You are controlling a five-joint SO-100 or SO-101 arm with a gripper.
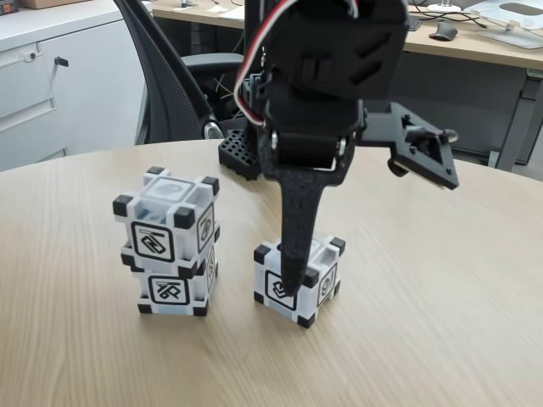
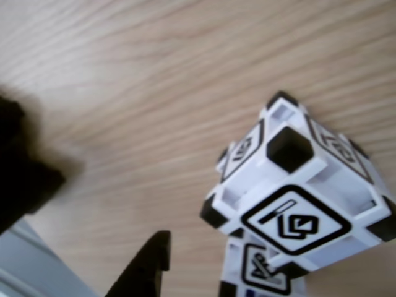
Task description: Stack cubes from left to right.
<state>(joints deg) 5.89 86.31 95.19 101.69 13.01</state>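
Nearest in the fixed view, the single cube [image 1: 299, 280] sits on the wooden surface [image 1: 441, 297] with the gripper [image 1: 291, 280] lowered over it, one finger down its front face; whether the jaws grip it, I cannot tell. Left and slightly farther back, a two-cube stack [image 1: 170, 250] stands finished, so only this last cube seems left to place.

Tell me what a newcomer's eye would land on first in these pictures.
In the fixed view, the black gripper reaches down over a lone cube at centre of the wooden table. To its left stands a two-cube stack, the upper cube slightly askew. The other view shows that stack close up.
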